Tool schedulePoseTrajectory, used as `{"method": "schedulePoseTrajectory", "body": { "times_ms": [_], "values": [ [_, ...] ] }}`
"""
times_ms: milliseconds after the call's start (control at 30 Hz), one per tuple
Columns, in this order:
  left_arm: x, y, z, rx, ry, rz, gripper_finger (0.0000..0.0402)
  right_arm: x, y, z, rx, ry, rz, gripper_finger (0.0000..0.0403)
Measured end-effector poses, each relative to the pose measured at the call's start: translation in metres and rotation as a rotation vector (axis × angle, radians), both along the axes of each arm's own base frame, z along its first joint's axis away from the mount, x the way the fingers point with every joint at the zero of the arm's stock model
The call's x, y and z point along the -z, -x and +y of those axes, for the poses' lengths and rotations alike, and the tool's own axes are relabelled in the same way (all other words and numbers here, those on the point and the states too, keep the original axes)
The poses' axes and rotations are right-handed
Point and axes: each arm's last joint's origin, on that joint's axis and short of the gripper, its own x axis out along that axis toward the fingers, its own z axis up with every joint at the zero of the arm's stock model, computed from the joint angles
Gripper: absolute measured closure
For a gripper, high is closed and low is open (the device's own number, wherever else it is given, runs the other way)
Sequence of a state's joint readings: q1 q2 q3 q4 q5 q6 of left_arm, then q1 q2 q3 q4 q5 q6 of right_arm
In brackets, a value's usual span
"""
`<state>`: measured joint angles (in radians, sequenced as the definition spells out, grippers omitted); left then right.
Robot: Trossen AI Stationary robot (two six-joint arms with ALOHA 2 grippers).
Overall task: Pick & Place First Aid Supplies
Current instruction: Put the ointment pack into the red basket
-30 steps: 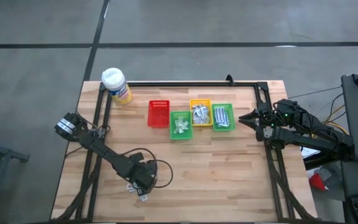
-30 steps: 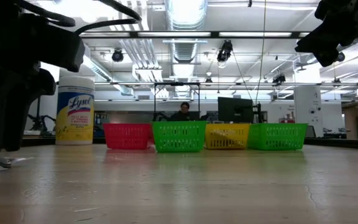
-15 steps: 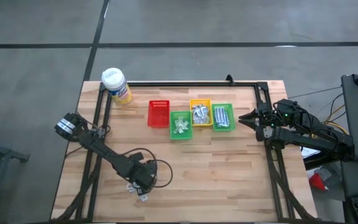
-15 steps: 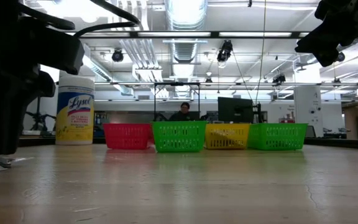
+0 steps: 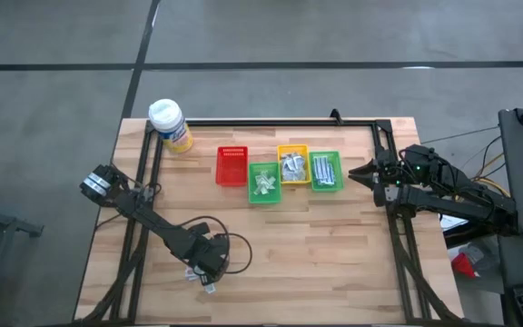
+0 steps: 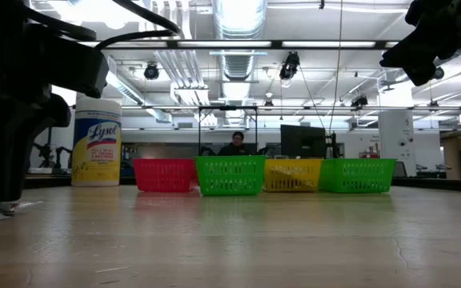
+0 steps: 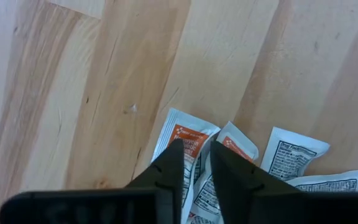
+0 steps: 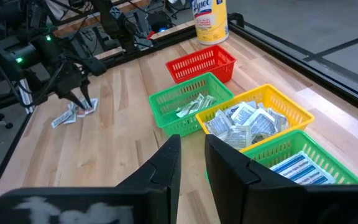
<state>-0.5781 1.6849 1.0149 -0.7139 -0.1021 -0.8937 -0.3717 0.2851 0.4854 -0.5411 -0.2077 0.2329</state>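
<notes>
Red bin [image 5: 231,165]: empty
Other bins [image 5: 293,168]: packets
Bottle [image 6: 96,141]: "Lysol"
Left claw [image 7: 196,163]: nearly closed on packet [image 7: 180,144]
Right claw [image 8: 192,151]: narrow gap, empty

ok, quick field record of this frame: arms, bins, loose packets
left tool: down on the loose packets at the table's near-left, fingers narrowed around an orange-printed packet
right tool: waiting over the table's right side, holding nothing
red bin: looks empty
green bins: packets inside
yellow bin: silvery packets inside
</notes>
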Motion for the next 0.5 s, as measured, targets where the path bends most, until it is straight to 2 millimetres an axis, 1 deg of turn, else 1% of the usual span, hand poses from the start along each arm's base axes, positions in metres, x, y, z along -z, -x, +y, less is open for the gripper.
{"method": "schedulePoseTrajectory", "body": {
  "times_ms": [200,300,367,500],
  "values": [
    [-0.0018,-0.0007,-0.0005,-0.028,0.012,-0.004,0.0277,0.0,0.0,0.0,0.0,0.0,0.0,0.0325],
    [-0.0011,-0.0003,-0.0003,-0.031,0.012,-0.002,0.0257,0.0,0.0,0.0,-0.001,0.0,0.0,0.0321],
    [0.0002,0.0008,0.0004,-0.024,0.007,0.003,0.0252,0.0,0.0,0.0,0.0,0.0,-0.001,0.0319],
    [0.0008,0.001,0.0008,-0.023,0.005,0.004,0.0253,0.0,0.0,0.0,0.0,0.0,0.0,0.0316]
  ]
}}
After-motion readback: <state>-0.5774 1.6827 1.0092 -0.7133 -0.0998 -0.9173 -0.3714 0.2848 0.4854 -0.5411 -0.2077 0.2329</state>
